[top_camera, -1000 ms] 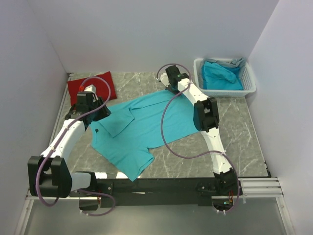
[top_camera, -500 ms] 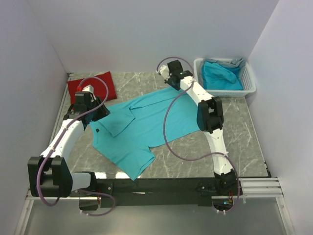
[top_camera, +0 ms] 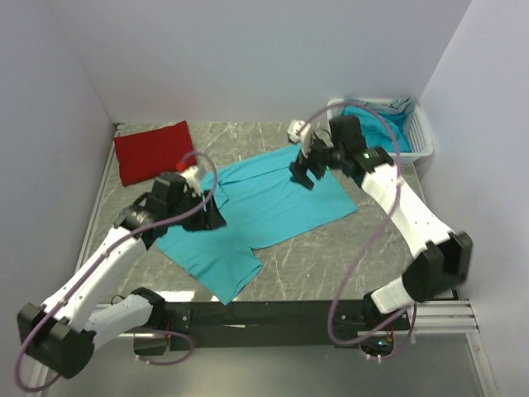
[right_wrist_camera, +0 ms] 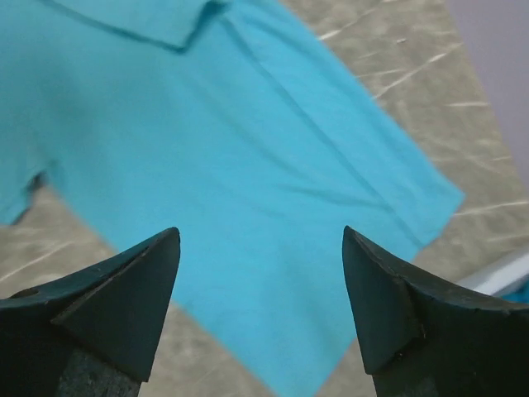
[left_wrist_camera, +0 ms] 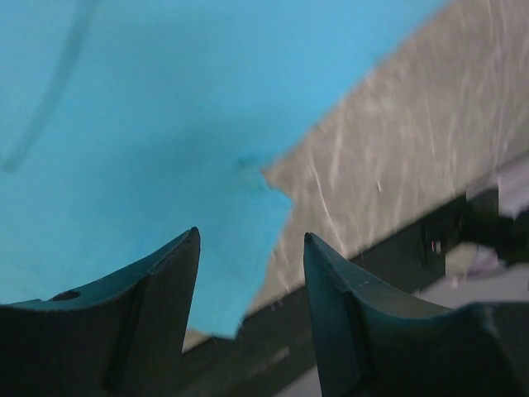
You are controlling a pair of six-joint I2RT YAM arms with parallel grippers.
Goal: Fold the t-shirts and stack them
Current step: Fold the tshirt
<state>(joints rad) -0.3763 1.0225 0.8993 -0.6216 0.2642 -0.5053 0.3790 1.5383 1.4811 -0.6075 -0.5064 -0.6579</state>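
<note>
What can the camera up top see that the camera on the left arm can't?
Only the top view shows the folded red t-shirt at the back left and the white basket at the back right, with more turquoise cloth in it. Only the left wrist view shows its own jaws up close, apart with nothing between them, over an edge of the turquoise t-shirt. Both show that spread t-shirt and the marble table.

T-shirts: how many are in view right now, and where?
3: a turquoise short-sleeved shirt spread out in the middle, a folded red cloth shirt at the far left corner, and a crumpled turquoise one in the white slatted plastic basket, far right. More may lie hidden there.
</note>
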